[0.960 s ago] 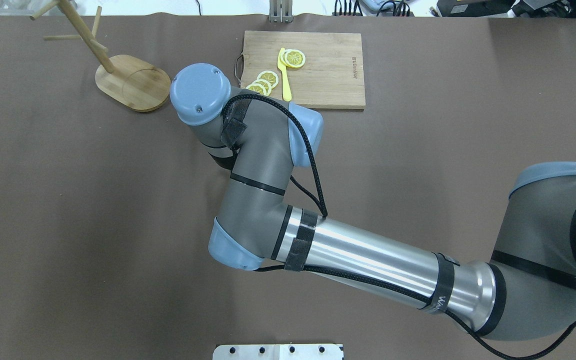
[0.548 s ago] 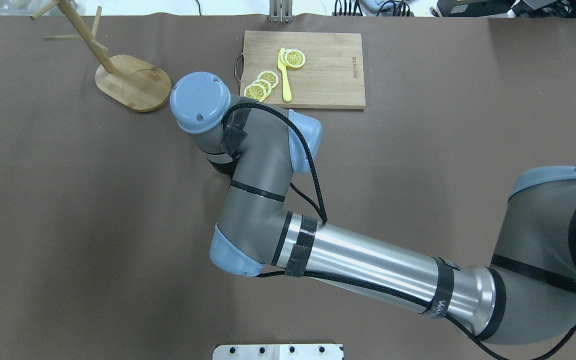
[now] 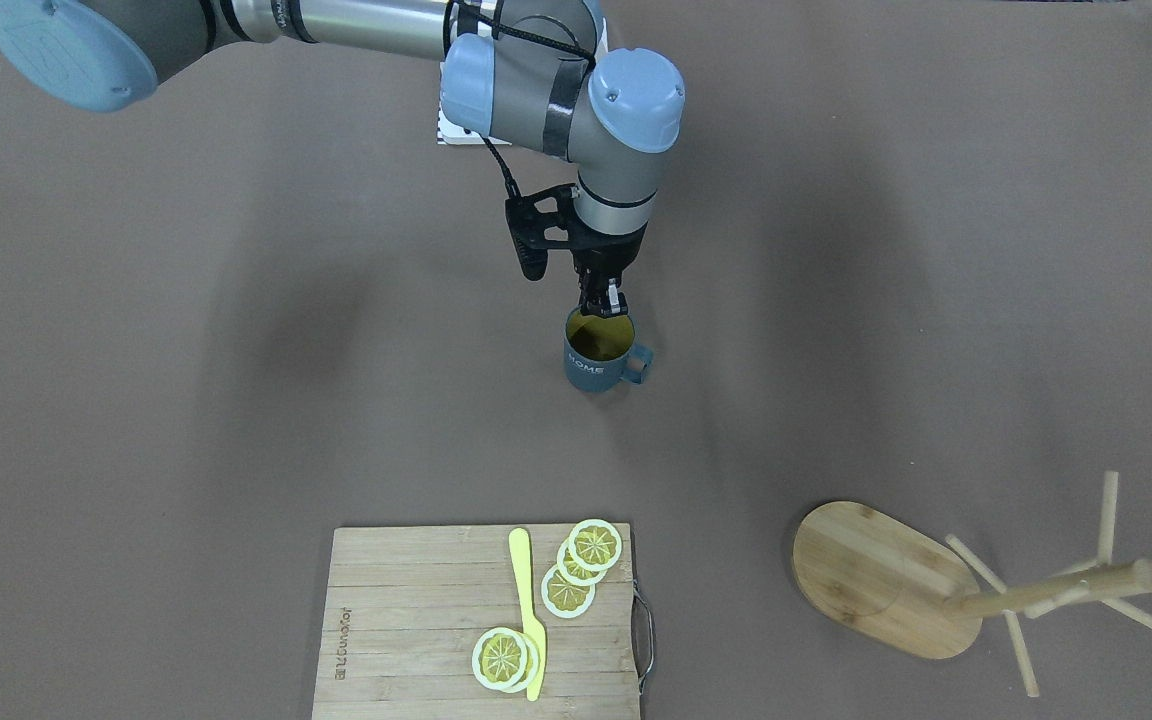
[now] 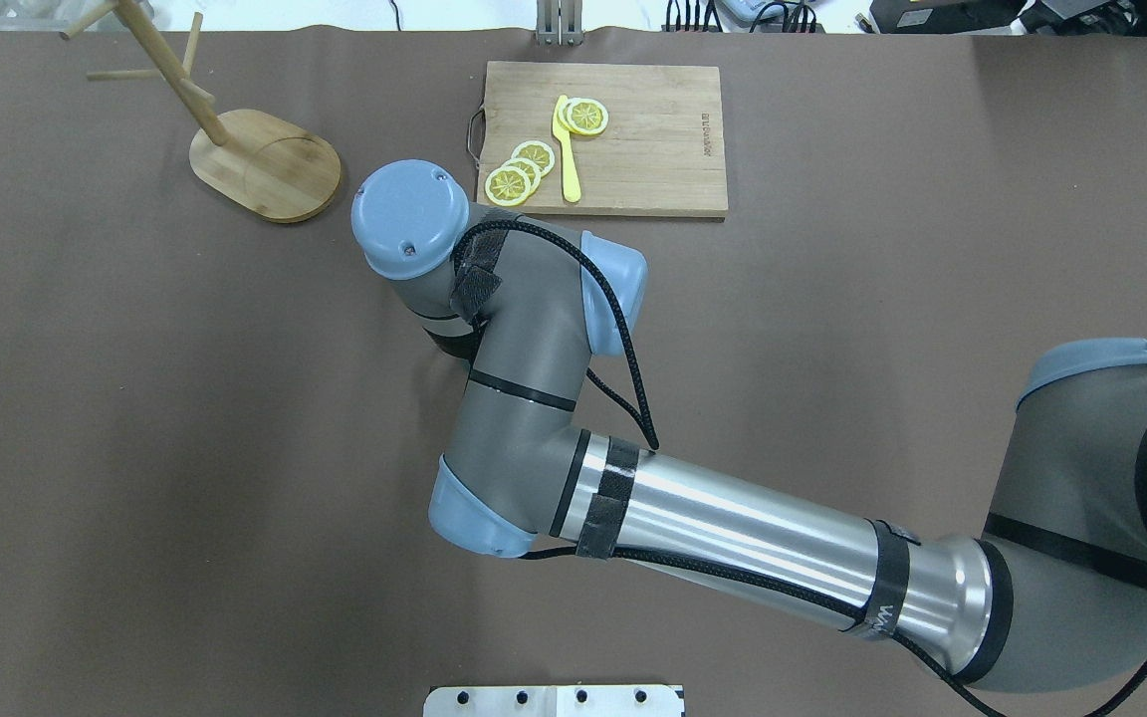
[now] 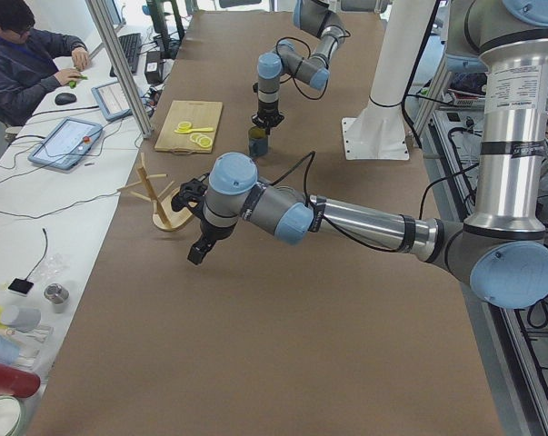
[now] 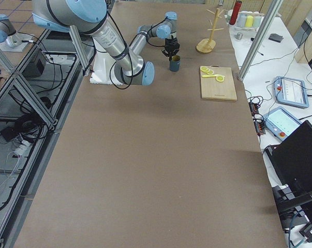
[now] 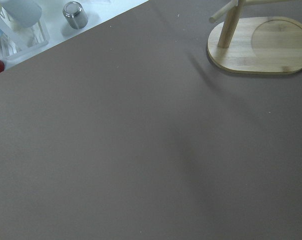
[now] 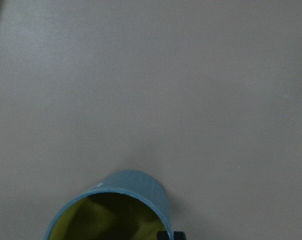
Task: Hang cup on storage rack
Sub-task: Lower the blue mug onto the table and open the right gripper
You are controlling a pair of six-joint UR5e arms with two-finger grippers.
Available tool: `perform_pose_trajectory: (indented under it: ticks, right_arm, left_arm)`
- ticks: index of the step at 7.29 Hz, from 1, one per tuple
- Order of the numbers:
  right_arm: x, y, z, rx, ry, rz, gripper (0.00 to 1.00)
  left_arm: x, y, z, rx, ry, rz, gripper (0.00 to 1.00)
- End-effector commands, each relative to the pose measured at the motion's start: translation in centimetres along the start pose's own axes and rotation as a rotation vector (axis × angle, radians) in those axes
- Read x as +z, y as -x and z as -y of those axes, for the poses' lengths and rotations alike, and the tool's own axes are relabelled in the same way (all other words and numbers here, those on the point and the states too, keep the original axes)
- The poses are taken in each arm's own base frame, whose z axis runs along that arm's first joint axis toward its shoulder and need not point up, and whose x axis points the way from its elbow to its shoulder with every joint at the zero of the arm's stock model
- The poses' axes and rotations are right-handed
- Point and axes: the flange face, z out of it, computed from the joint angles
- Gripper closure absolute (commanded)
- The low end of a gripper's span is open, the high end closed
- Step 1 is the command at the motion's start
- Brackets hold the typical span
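Note:
The slate-blue cup [image 3: 591,368] with "HOME" lettering and a yellow-green inside stands upright mid-table, handle toward the view's right. My right gripper [image 3: 602,301] points straight down at the cup's robot-side rim, its fingers close together on the wall. The right wrist view shows the cup's rim [image 8: 135,182] at the bottom edge. In the overhead view my right arm hides the cup. The storage rack [image 3: 871,575], a wooden mug tree, stands empty on my left side [image 4: 270,164]. My left gripper [image 5: 197,253] hovers near the rack; I cannot tell whether it is open.
A slatted cutting board [image 3: 406,610] with lemon slices [image 3: 568,590] and a yellow knife [image 3: 526,600] lies across the table from me, beside the rack. Bottles and a metal cup [image 7: 74,14] stand past the table's left end.
My right arm's wrist has shifted toward me and slightly right in the overhead view, uncovering the rest of the lowest lemon slice. The rack and the board have not moved.

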Motion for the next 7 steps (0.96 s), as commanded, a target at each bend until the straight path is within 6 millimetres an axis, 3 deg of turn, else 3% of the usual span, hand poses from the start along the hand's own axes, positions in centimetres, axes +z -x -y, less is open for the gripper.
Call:
perform_pose_trajectory:
  ticks: [1,3,5,7]
  right_arm:
    - [-0.6,0.1,0.1,-0.101,0.006,0.011,0.0]
    - [-4.3,2.4,2.8,-0.145,0.034,0.062,0.0]
    - [-5.4,2.4,11.2,-0.261,0.028,0.118,0.0]
    - [-4.7,0.4,21.1,-0.465,-0.018,0.13,0.0]
  left_arm:
    - [0.1,0.1,-0.1,-0.002,0.002,0.0,0.01]
    - [0.1,0.1,0.0,-0.004,0.002,0.0,0.01]
    - [-0.2,-0.4,0.9,0.01,-0.009,-0.001,0.01]
    - [-0.7,-1.5,2.1,0.087,-0.075,-0.001,0.01]
